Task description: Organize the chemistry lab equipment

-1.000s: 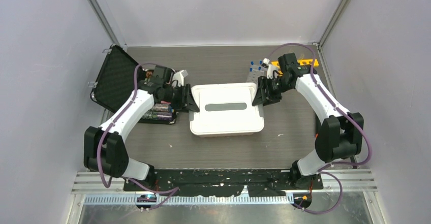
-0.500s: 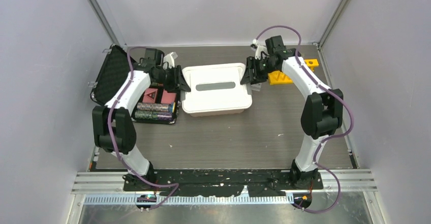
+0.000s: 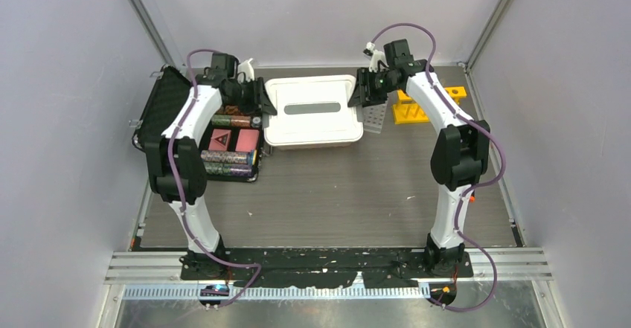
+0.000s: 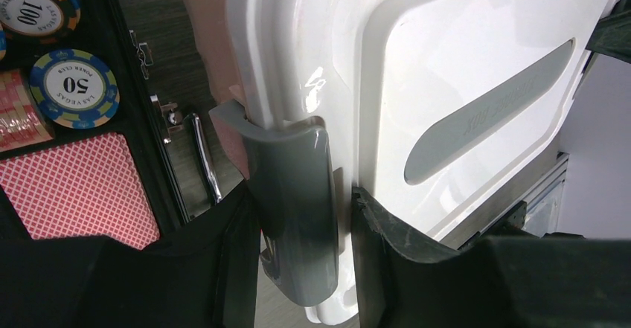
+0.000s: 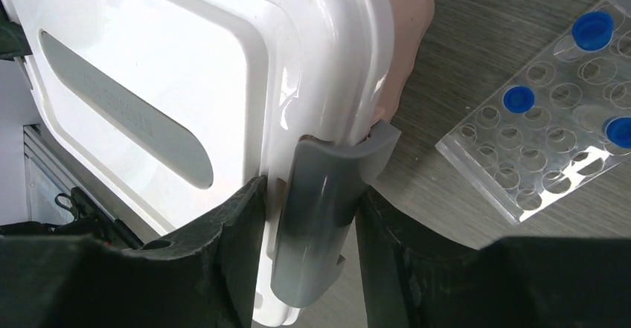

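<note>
A pink tub with a white lid (image 3: 312, 112) lies at the back middle of the table. My left gripper (image 3: 262, 107) is shut on the grey latch (image 4: 294, 209) on the tub's left end, one finger on each side. At the other end my right gripper (image 3: 362, 96) is shut on that end's grey latch (image 5: 320, 216). Just right of the tub lies the clear tube tray (image 3: 374, 116), holding blue-capped test tubes (image 5: 593, 29). The yellow tube rack (image 3: 420, 106) stands beyond the tray.
An open black case (image 3: 231, 146) with poker chips (image 4: 74, 90) and red cards lies left of the tub, its lid (image 3: 165, 112) propped up against the left wall. The back wall is close behind the tub.
Both arms have stretched out and moved the tub away from me towards the back wall. The tube tray and the yellow rack now show to the tub's right.
</note>
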